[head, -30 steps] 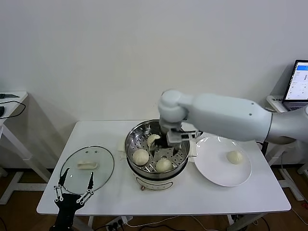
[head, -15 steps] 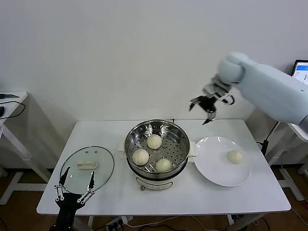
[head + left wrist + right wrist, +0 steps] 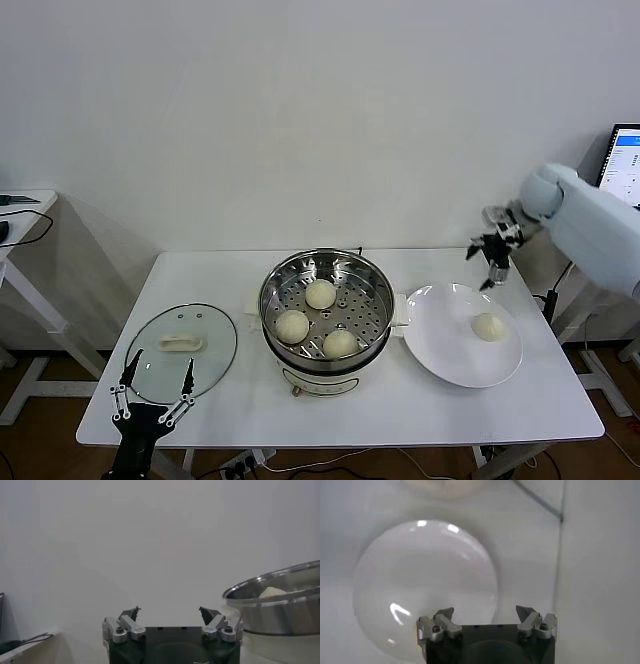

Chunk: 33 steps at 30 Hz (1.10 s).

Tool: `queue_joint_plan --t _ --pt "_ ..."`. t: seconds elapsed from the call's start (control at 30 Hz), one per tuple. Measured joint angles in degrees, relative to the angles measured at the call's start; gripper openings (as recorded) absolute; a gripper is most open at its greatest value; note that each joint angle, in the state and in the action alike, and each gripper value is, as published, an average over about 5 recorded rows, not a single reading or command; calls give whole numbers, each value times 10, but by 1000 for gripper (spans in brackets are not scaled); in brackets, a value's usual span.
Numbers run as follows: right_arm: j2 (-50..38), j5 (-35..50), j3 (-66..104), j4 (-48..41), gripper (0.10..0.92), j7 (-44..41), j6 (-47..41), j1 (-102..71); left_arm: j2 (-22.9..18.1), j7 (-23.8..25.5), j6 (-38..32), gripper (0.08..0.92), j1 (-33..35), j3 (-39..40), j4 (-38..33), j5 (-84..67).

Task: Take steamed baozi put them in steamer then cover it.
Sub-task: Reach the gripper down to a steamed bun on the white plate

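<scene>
The shiny steamer (image 3: pixel 364 318) stands mid-table with three baozi on its perforated tray: one at the back (image 3: pixel 320 293), one front left (image 3: pixel 292 326), one front right (image 3: pixel 340 343). Another baozi (image 3: pixel 488 326) lies on the white plate (image 3: pixel 450 352) to the right. My right gripper (image 3: pixel 490 264) hangs open and empty in the air over the plate's far edge; its wrist view looks down on the plate (image 3: pixel 420 580) past its open gripper (image 3: pixel 485 614). My left gripper (image 3: pixel 155 393) waits open and raised at the table's front left corner, and its wrist view shows the gripper (image 3: pixel 170 614) and the steamer's side (image 3: pixel 280 607).
The clear glass lid (image 3: pixel 208 335) with a cream handle lies flat on the table left of the steamer, just behind my left gripper. A laptop screen (image 3: pixel 625 165) stands on a side table at far right. A cable runs behind the plate.
My right gripper left a third baozi in the steamer, rose out of it and swung right, now hovering above the plate's far edge. The left arm has not moved.
</scene>
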Motion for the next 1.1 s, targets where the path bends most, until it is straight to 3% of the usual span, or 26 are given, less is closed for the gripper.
queue_joint_plan --t 0.93,1.1 --pt "3 -31 48 -41 820 47 -25 -113 -5 -3 -1 823 -1 4 19 13" --pt "5 -31 51 -42 745 52 -29 -117 -6 -3 -1 823 -2 5 21 13"
